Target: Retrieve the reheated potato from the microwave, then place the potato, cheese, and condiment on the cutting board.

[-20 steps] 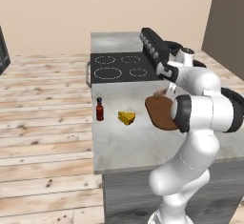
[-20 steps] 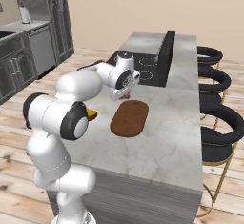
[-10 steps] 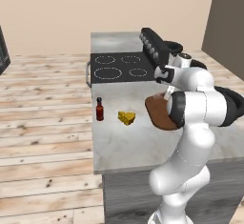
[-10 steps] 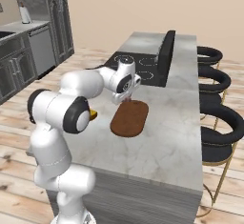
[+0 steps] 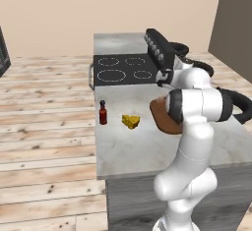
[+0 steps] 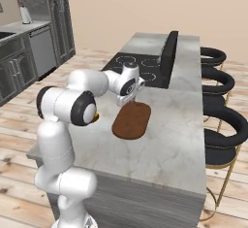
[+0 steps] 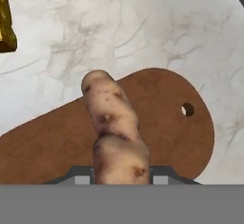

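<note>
Standing at left of bench (image 5: 128, 151): condiment (image 5: 103, 112), upright, near bench's left edge. Cheese (image 5: 131, 122) just right of it, apart. Cutting board (image 6: 131, 120) further right, flat on bench, partly behind arm in left base view. Gripper (image 6: 128, 101) hangs over board's stovetop end, clamped on potato (image 7: 114, 127); hand view shows potato between finger tips, over board. Stovetop (image 5: 125, 70) beyond. Stools (image 6: 220, 139) along bench's right side.
</note>
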